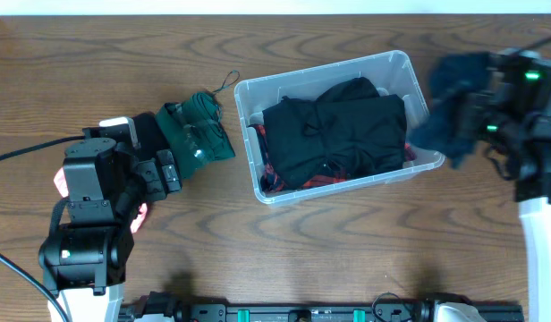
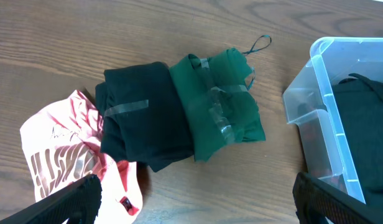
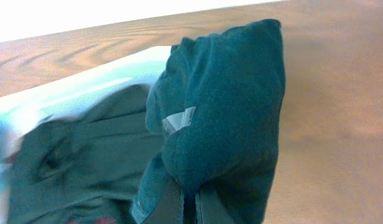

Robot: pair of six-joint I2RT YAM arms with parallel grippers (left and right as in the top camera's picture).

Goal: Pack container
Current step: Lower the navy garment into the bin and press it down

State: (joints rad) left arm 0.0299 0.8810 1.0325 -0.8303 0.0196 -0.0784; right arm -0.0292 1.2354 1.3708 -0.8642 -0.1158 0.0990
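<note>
The clear plastic container (image 1: 249,97) sits mid-table with a black garment (image 1: 334,130) over red plaid cloth inside; its corner shows in the left wrist view (image 2: 331,93). My right gripper (image 1: 477,112) is shut on a dark teal folded cloth (image 3: 232,106), held in the air just right of the container's right end (image 3: 73,87). My left gripper (image 2: 194,199) is open and empty, near a green folded cloth (image 2: 219,102), a black folded cloth (image 2: 142,115) and a pink printed cloth (image 2: 67,155) left of the container.
The black cloth (image 1: 150,134) and pink cloth (image 1: 59,183) lie partly under the left arm, the green cloth to its right. A dark rail (image 1: 302,313) runs along the table's front edge.
</note>
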